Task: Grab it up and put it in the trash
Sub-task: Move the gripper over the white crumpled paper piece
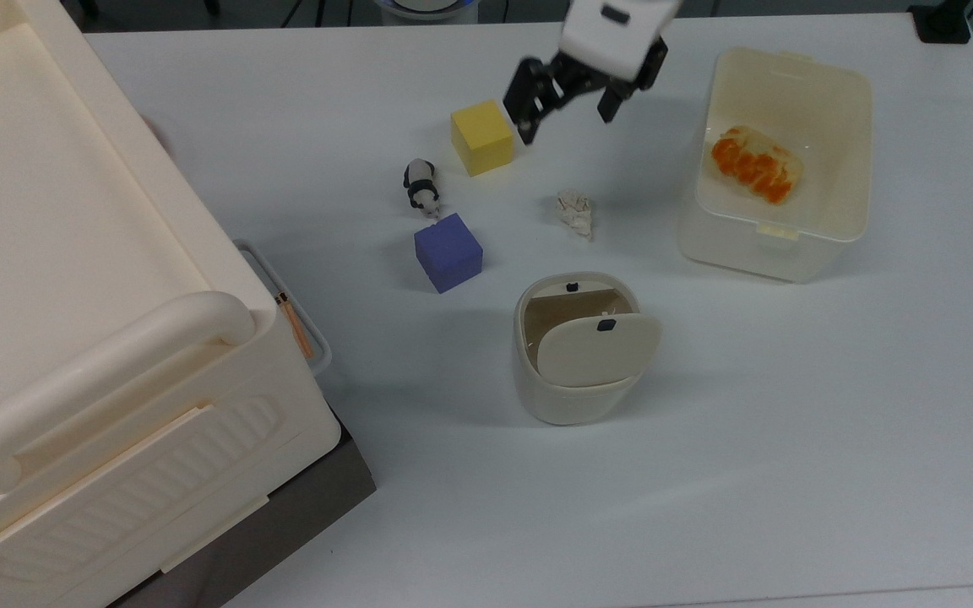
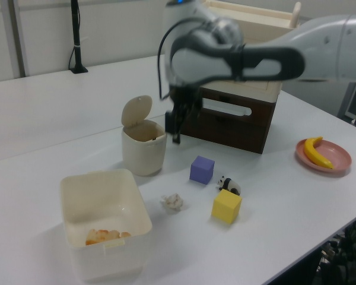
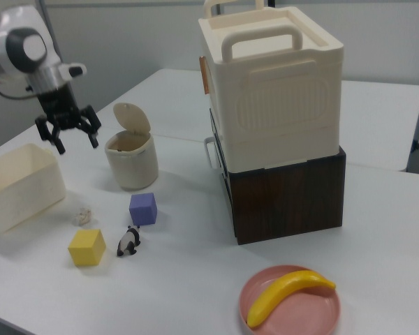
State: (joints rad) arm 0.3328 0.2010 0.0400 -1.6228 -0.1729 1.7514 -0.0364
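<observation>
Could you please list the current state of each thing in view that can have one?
gripper: open, empty, above the table.
paper wad: crumpled, lying loose on the table.
trash bin: flap lid tilted open.
rectangular tub: uncovered, holding orange-and-white food.
pink plate: holding a banana.

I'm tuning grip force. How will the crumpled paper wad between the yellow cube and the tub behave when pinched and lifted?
The paper wad looks wrinkled and loosely balled, so it will probably squash rather than resist. It is small beside the yellow cube, so likely very light and apt to skid if nudged. Its irregular shape suggests it won't roll. The open hand hangs above the table.
</observation>
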